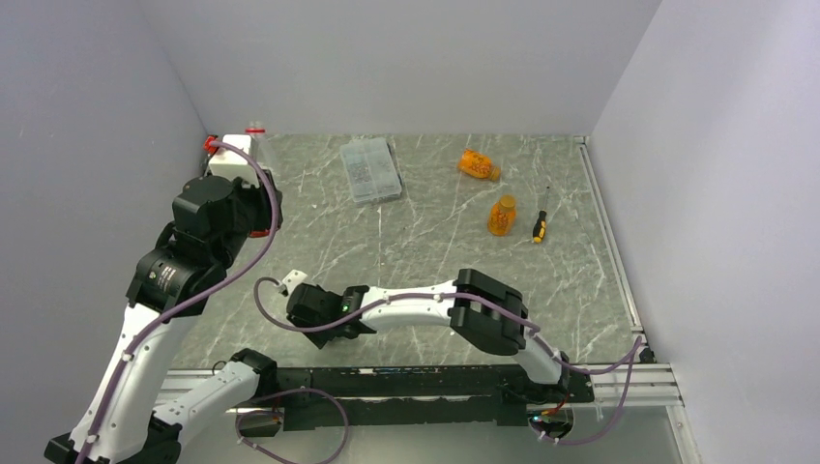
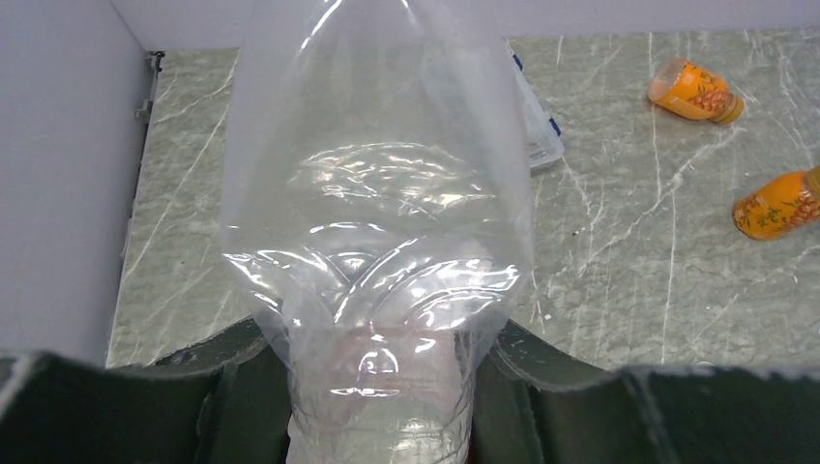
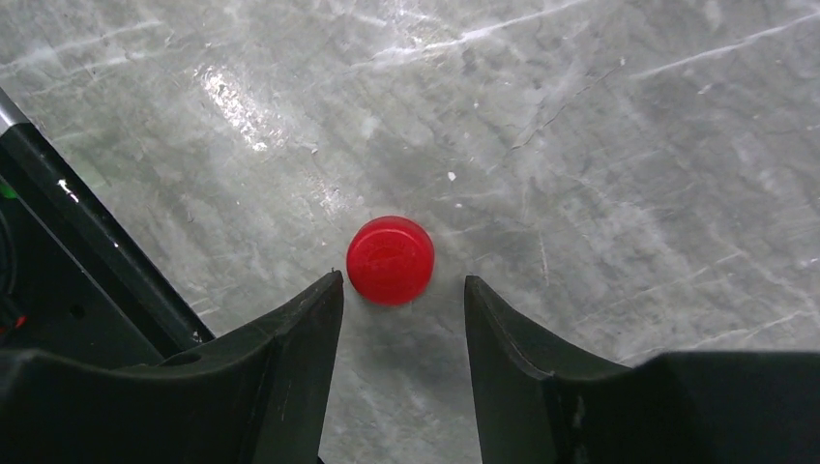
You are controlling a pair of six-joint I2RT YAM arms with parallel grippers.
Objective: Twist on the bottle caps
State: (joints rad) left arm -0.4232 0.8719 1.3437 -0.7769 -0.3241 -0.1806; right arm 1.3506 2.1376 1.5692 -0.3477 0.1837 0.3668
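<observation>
Left gripper: raised at the table's left side beside the left wall, clamped on the clear bottle, which fills its wrist view. Right gripper: low over the near-left of the table, fingers apart, the red cap lying flat on the surface at their tips, not pinched; a dark rail runs close by on one side, bare marble on the others. Far right: lying orange bottle, upright orange bottle, screwdriver near the right edge rail. Far centre: compartment box. Middle of the table open.
</observation>
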